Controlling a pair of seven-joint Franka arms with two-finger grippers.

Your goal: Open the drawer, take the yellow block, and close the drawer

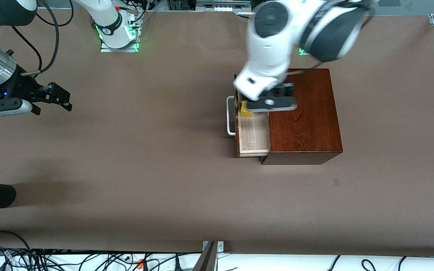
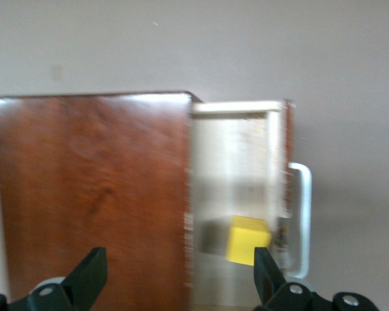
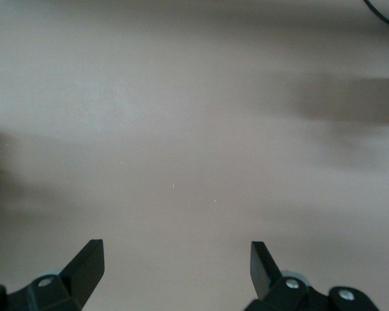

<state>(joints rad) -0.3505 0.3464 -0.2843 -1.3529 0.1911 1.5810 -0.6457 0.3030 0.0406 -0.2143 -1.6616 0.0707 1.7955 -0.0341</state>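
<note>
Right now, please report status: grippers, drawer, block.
Left gripper open over the open drawer, above the yellow block. Right gripper open, waiting over bare table. Nothing blocking.

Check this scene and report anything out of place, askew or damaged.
Nothing stands out. The drawer is pulled out square from the wooden box, the yellow block sits inside it, and the left gripper hangs open above. The right gripper waits open over bare table.

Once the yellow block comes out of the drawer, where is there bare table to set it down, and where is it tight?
Bare table runs from the drawer's handle toward the waiting right gripper, open over bare cloth, and between the wooden box and the front camera. It is crowded at the open drawer: the left gripper, open, hangs over the yellow block in it.
</note>
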